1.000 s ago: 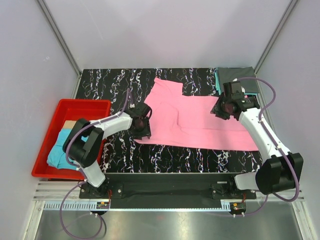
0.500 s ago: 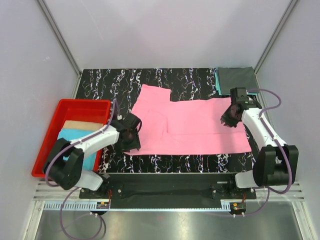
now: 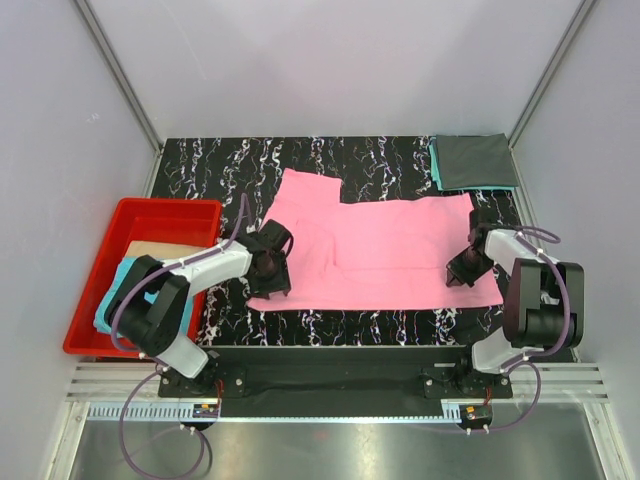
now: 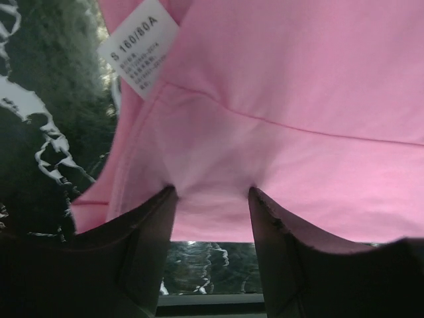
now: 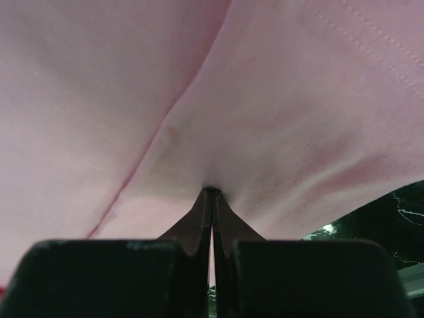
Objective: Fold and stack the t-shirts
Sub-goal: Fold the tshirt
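Observation:
A bright pink t-shirt [image 3: 390, 255] lies spread flat across the black marble table. My left gripper [image 3: 270, 268] is at its near left corner, low on the cloth. In the left wrist view the gripper [image 4: 211, 192] is open, its tips against the pink hem [image 4: 298, 86] beside a white size tag [image 4: 138, 46]. My right gripper [image 3: 462, 272] is at the near right part of the shirt. In the right wrist view it [image 5: 212, 191] is shut on a pinch of pink cloth [image 5: 132, 86]. A folded dark grey shirt [image 3: 475, 160] lies on a teal one [image 3: 435, 165] at the back right.
A red plastic bin [image 3: 130, 207] stands off the table's left side, holding a light blue shirt [image 3: 103, 312] and a tan piece [image 3: 150, 249], partly hidden by my left arm. Grey walls close in the back and sides.
The pink shirt has been drawn toward the near edge and laid flatter. My right gripper has moved nearer and down onto the cloth. My left gripper has shifted slightly at the left corner.

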Available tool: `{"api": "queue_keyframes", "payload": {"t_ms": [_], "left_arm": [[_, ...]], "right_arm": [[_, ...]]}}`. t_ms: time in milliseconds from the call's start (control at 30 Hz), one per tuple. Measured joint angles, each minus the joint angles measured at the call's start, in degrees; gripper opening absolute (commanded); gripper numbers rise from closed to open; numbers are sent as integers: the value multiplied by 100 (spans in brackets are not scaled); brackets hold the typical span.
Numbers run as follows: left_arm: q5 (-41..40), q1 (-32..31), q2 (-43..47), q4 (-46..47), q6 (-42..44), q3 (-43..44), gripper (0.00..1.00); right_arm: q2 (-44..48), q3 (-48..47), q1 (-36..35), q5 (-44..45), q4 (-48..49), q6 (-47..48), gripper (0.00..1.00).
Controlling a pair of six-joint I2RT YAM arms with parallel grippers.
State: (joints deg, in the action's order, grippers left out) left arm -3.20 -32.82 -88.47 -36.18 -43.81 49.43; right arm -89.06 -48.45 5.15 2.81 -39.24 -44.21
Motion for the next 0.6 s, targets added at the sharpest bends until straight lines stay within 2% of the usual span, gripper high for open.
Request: {"api": "queue_keyframes", "payload": {"t_ms": [300, 433, 467, 600], "left_arm": [[-280, -48, 302, 240, -46, -393, 56], [-262, -74, 627, 385, -129, -671, 65], [-238, -87, 702, 348, -116, -704, 72], [-127, -90, 951, -168, 127, -459, 73]], "right_arm": [[389, 428, 575, -245, 160, -155, 2], [699, 638, 601, -168, -17, -214, 3], [804, 675, 612, -118, -103, -219, 4], [1300, 616, 654, -111, -374, -201, 18]]}}
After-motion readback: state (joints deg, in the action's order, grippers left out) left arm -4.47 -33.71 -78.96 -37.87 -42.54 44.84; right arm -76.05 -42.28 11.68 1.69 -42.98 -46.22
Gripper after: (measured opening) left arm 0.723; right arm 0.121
